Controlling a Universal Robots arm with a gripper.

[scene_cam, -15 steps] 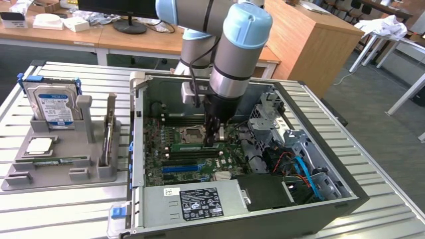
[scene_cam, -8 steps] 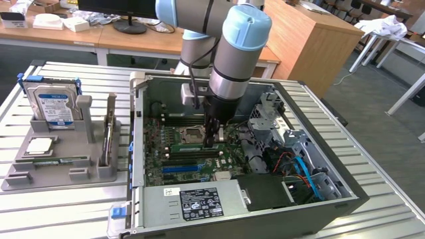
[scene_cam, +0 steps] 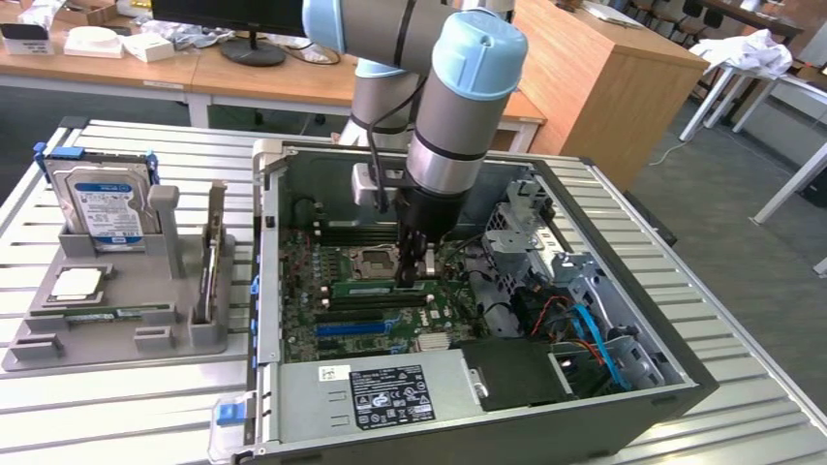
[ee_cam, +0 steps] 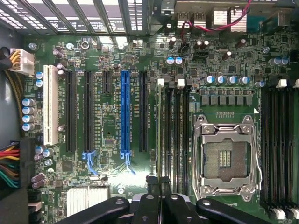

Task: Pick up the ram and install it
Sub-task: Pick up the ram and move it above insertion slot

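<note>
Ram (ee_cam: pixel 161 130) edge-on in motherboard (ee_cam: pixel 110 116), end hidden under closed tool (ee_cam: pixel 160 181)

Wooden desks (scene_cam: pixel 130 77), grey floor (scene_cam: pixel 723 179), slatted metal table (scene_cam: pixel 116 402).

— What does the arm (scene_cam: pixel 446 116) look like?
— Round silver-grey tubes, with pale blue caps (scene_cam: pixel 478 53) over the joints. A black band (scene_cam: pixel 446 153) rings the lowest tube.
— Any cables?
— One thin black cable (scene_cam: pixel 374 136) runs down the side to a small pale box (scene_cam: pixel 371 184) at the wrist.
— And below the wrist?
— A black housing (scene_cam: pixel 416 215), narrowing into the jaws, which are two slim dark fingers (scene_cam: pixel 406 262).
— How do they look from the wrist view?
— Glossy black links (ee_cam: pixel 110 209) fan out on both sides, each with a round pivot hole. The fingers are narrow, flat-sided and matt black, with squared tips.
</note>
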